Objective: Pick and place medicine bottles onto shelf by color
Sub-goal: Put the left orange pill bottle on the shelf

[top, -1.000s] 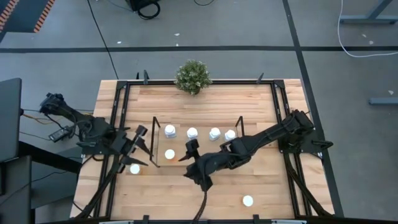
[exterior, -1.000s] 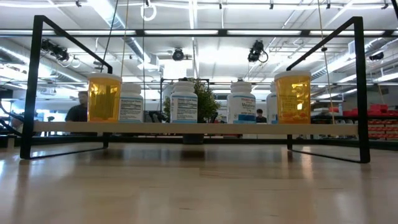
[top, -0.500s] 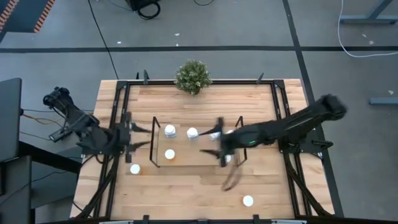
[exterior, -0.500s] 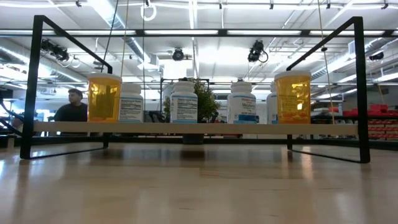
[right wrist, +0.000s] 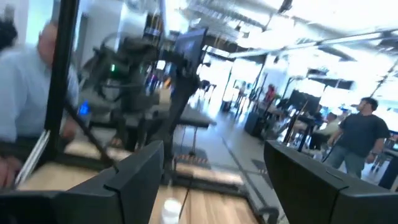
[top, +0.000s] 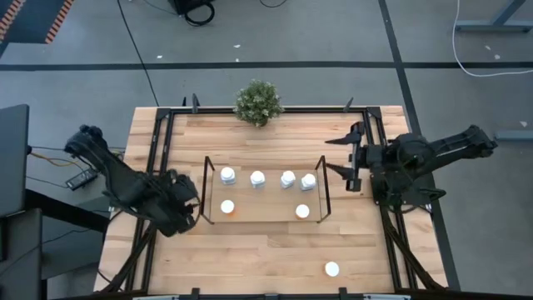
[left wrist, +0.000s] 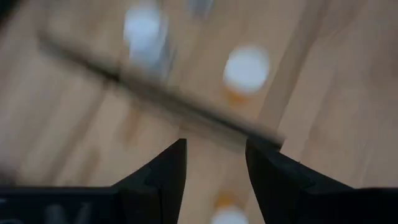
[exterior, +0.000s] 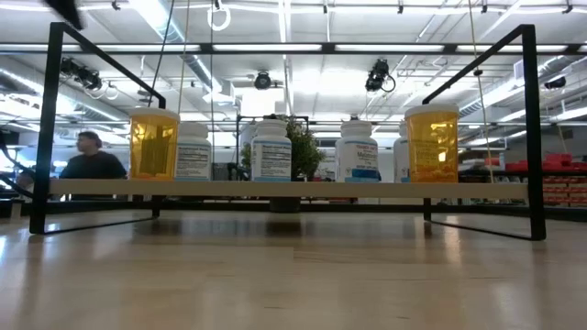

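Note:
The black rod shelf stands mid-table and carries several white-capped bottles: whitish ones in its far row and orange ones at its near left and near right. In the low view the orange bottles flank the whitish ones. One more bottle stands on the table near the near edge. My left gripper is open, pointing down left of the shelf. An orange bottle shows between its fingers, hidden in the high view. My right gripper hangs open beyond the shelf's right end.
A small potted plant sits at the table's far edge. Black rails run along the table's left and right sides. Bare wood lies between the shelf and the near edge. People show in the room beyond the table.
My right arm has swung back from the table's middle, in front of the shelf, toward the right edge; its gripper now points level at the shelf's right end. My left gripper has come lower and tipped down over the bottle left of the shelf.

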Tool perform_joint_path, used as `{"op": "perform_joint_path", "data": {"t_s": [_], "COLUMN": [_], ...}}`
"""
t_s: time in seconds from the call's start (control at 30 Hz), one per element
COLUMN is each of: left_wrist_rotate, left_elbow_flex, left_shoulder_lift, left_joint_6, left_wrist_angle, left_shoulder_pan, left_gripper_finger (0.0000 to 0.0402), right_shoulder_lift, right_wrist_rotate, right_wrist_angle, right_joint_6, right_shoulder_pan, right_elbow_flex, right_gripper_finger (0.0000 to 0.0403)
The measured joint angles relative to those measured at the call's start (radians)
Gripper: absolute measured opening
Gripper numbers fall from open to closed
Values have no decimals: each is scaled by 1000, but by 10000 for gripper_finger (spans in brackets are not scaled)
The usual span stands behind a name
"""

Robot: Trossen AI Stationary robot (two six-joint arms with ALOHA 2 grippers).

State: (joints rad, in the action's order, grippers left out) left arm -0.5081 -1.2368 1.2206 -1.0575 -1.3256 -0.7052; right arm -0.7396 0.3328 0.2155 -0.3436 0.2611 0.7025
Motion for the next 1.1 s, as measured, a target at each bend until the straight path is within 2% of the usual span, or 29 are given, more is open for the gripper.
{"op": "perform_joint_path", "data": {"t_s": [0.1, 0.17, 0.33, 0.47, 0.6, 0.87, 1.1], "left_wrist_rotate": [157, 222, 234, 271, 297, 419, 425], "left_elbow_flex": [-50, -70, -93, -40, 8, 45, 46], "left_shoulder_lift": [90, 131, 181, 225, 276, 324, 324], "left_joint_6": [-153, -219, -412, -533, -534, -468, -528], "left_wrist_angle": [-124, -152, -144, -116, -58, -89, -87], "left_shoulder_pan": [-4, -23, -120, -177, -181, -167, -167], "left_gripper_finger": [171, 171, 171, 171, 171, 172, 175], "right_shoulder_lift": [-10, -18, -24, -30, -57, -100, -100], "right_wrist_rotate": [-1, 0, -9, -86, -154, -147, -145], "right_wrist_angle": [-35, -32, -30, -55, -80, -76, -82], "right_joint_6": [-33, -58, -52, 27, 85, 57, 77], "right_shoulder_pan": [1, -4, -7, -3, 2, 8, 8], "right_elbow_flex": [-1, -2, -2, -2, -1, -1, -1], "right_gripper_finger": [284, 284, 284, 284, 284, 284, 284]}}
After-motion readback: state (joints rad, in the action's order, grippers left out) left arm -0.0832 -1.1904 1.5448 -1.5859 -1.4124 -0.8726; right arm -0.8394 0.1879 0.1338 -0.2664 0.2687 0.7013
